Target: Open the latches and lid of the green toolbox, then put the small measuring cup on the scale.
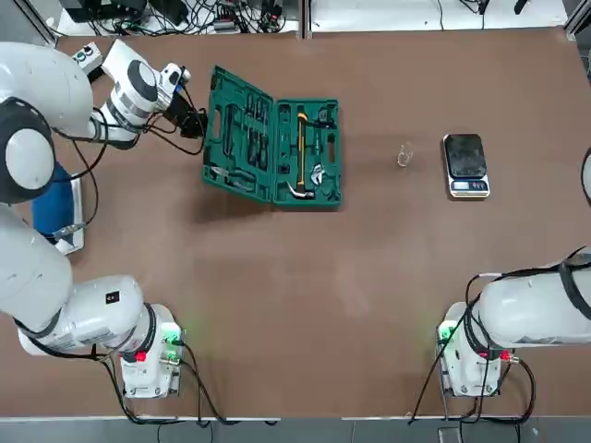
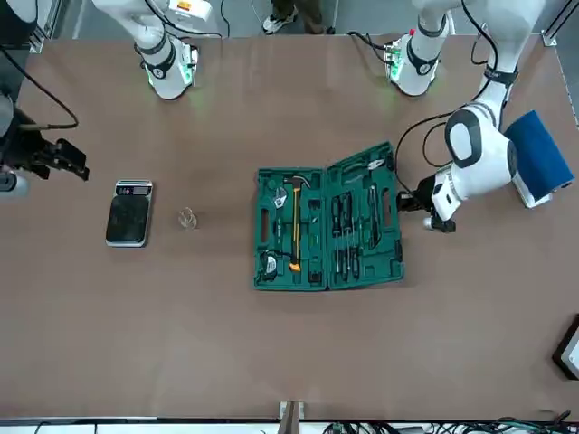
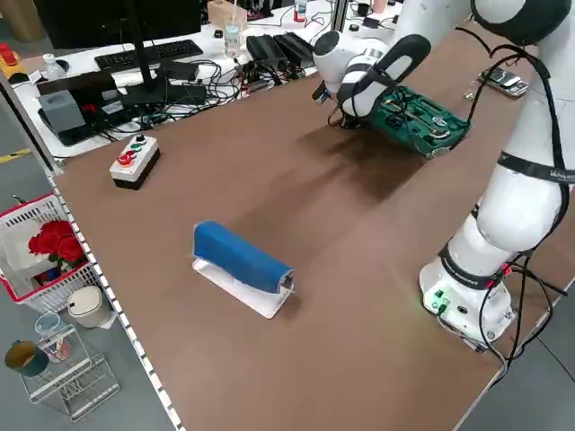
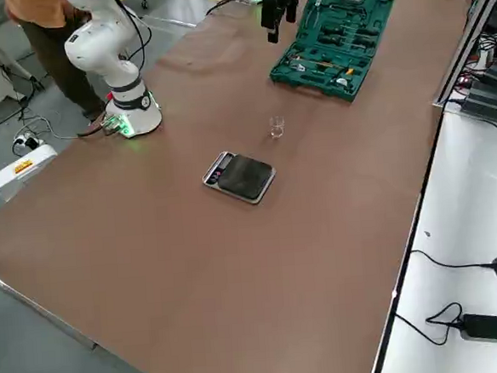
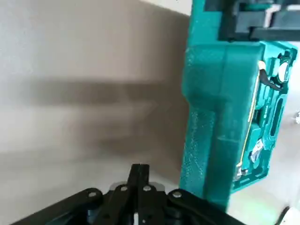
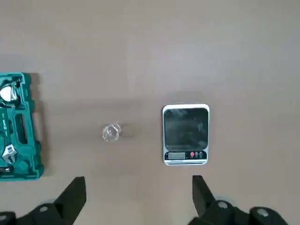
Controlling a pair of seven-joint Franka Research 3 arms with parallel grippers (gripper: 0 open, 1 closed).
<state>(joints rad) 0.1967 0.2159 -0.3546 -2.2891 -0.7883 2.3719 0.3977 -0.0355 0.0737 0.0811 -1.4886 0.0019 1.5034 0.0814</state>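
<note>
With the green plastic toolbox point(image 1: 269, 191) open beside the closed left hand point(image 5: 140, 169), the clear cup point(image 6: 111, 132) awaits moving; open right hand.

White rounded arms, grey-black joint rings, black looping cables.

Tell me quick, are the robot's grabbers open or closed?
Left tool: closed, beside the green toolbox.
Right tool: open, empty, above the table.

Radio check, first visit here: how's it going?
Left gripper shut beside open toolbox. Right gripper open, empty. Cup off scale.
</note>
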